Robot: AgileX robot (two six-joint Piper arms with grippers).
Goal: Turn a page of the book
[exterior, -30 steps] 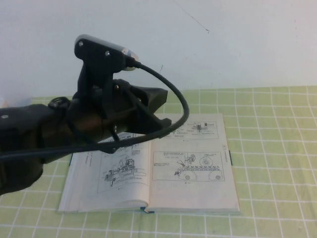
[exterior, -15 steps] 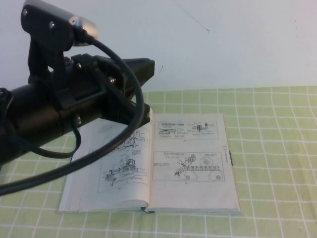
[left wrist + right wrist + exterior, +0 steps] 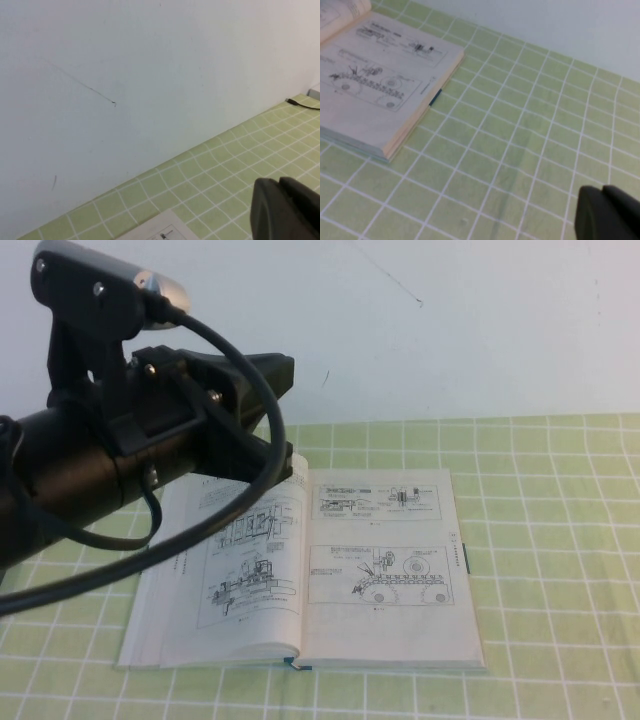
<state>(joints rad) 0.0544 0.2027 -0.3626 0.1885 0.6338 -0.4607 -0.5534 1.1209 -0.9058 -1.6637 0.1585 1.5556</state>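
Book [image 3: 385, 565]: thick manual, lying open and flat on the green-checked counter [image 3: 560, 540], spine toward the middle, machine diagrams on both visible faces. Page [image 3: 245, 560]: the leaf on the left half, resting on the left stack, its far edge beside the spine standing slightly proud under the arm's shadow; whether it has fully settled cannot be told. Left tool [image 3: 272, 415]: raised above the far-left part of the book, clear of the paper, nothing between its fingers; the two dark fingers are closed at the tips, holding nothing. In the left wrist view only a dark fingertip [image 3: 285, 210] shows, against the green-checked cloth. Right tool [image 3: 607, 212]: parked off to the book's right over bare counter, only a dark edge visible, closed. Step in hand, as judged: the turn appears made, and the arm is clearing away. To do it well: lift straight up and back, keep the cable [image 3: 235, 470] off the leaf, avoid brushing the raised edge near the spine, lest the page spring back.
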